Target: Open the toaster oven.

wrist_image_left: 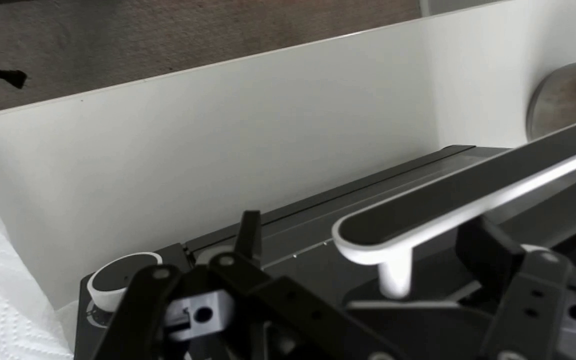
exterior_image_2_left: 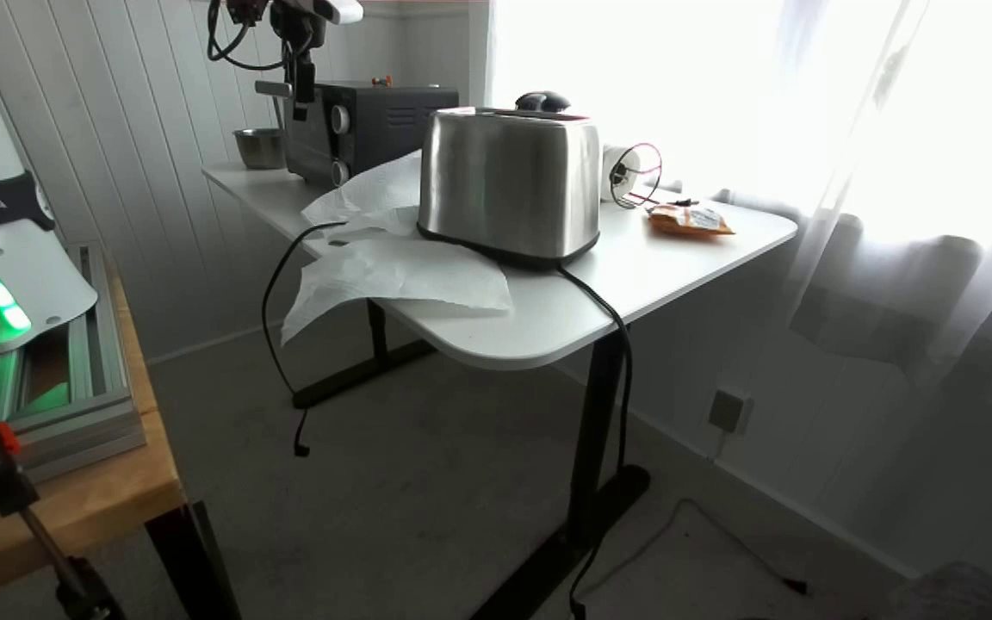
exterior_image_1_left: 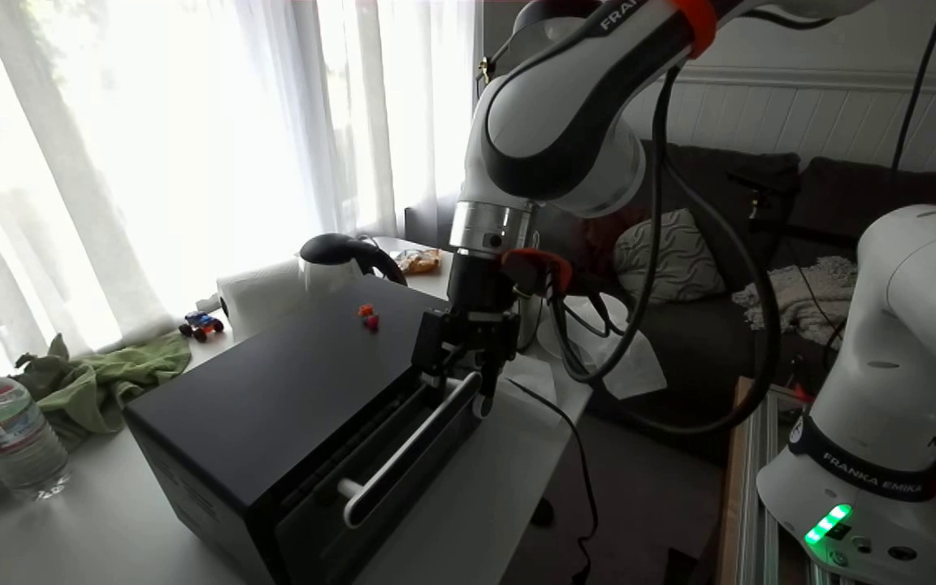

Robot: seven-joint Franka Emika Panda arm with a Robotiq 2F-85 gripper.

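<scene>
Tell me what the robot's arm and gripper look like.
The arm is white with black panels, FRANKA lettering, an orange-red band and a silver wrist ring. A black cable loops alongside. The base has a green light. The gripper is black and two-fingered, with silvery parts.

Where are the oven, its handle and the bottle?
Oven (exterior_image_1_left: 297, 390): in an exterior view, on its black top.
Handle (wrist_image_left: 473, 189): in the wrist view, on its dark face.
Bottle (exterior_image_1_left: 6, 429): in an exterior view, on its label.

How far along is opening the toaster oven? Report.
Done: the pincer is at the handle. In hand, apparently: straddling it; fingers open, one behind the handle, the other past its end. Left: opening the door fully; it looks near upright, perhaps slightly ajar.
</scene>
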